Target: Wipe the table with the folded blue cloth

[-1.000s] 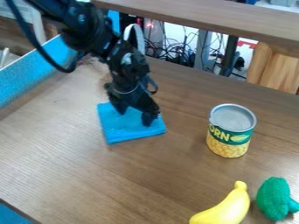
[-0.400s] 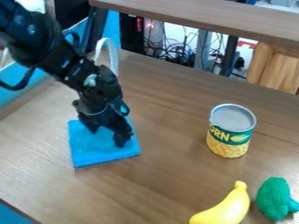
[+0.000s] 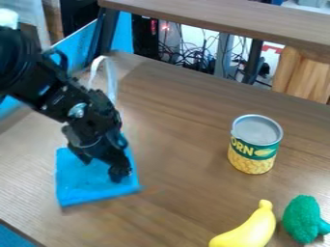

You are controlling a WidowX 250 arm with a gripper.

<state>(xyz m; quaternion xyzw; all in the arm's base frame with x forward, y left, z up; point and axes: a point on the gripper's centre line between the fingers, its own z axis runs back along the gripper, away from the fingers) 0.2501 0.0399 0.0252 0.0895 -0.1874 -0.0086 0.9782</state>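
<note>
blue cloth [image 3: 80, 187], under the black pincer [image 3: 102, 167], on brown table [image 3: 193, 169]

Can [image 3: 253, 163]: the letters "ORN" [image 3: 242, 146] can be read on the side of the can.
Band [image 3: 261, 152]: the letters are printed in a pale yellowish tone on green, and are set in capitals.
Place of the letters: they are seen at the left part of the band, where it curves around the can, and are followed on the right by a yellow corn picture [image 3: 264, 152].
Dark box [image 3: 143, 41]: small red lit marks [image 3: 154, 26] are shown near its top, too small to be read.
</note>
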